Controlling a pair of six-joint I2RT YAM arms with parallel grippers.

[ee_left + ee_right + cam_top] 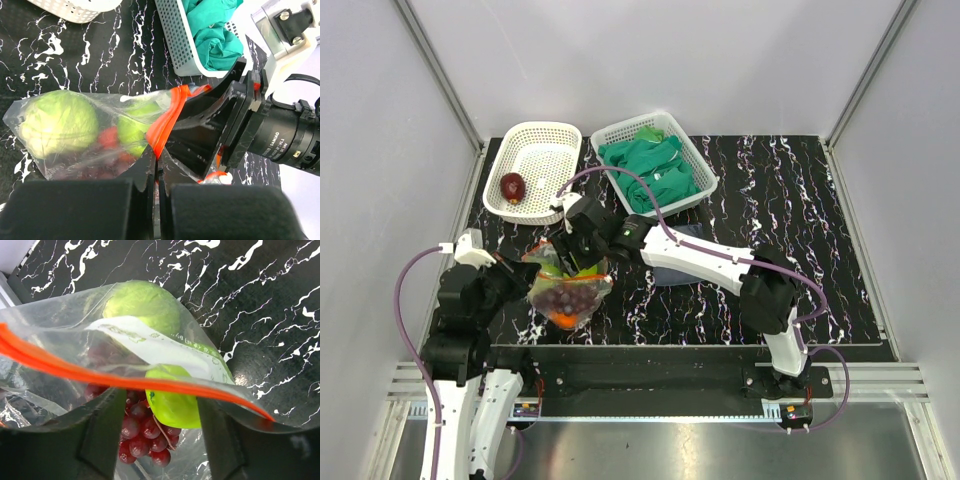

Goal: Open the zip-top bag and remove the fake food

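Note:
The zip-top bag [567, 290] is held up by its mouth above the black marble table, its orange-red zip strip [125, 382] parted at the mouth. My left gripper [157, 161] is shut on one edge of the zip strip [161, 131]; in the top view it sits at the bag's left side [527, 273]. My right gripper [160, 407] is open with its fingers inside the bag mouth, straddling a green apple [175, 397] above dark purple grapes [142, 432]. A pale green cabbage [60, 122] and something red [107, 137] are also in the bag. A dark red apple [512, 186] lies in the left white basket [558, 135].
A second white basket [692, 160] at the back centre holds green cloths [655, 165]. A dark grey-blue cloth [672, 268] lies under my right arm. The right arm's black wrist and camera [280, 137] crowd the bag's right side.

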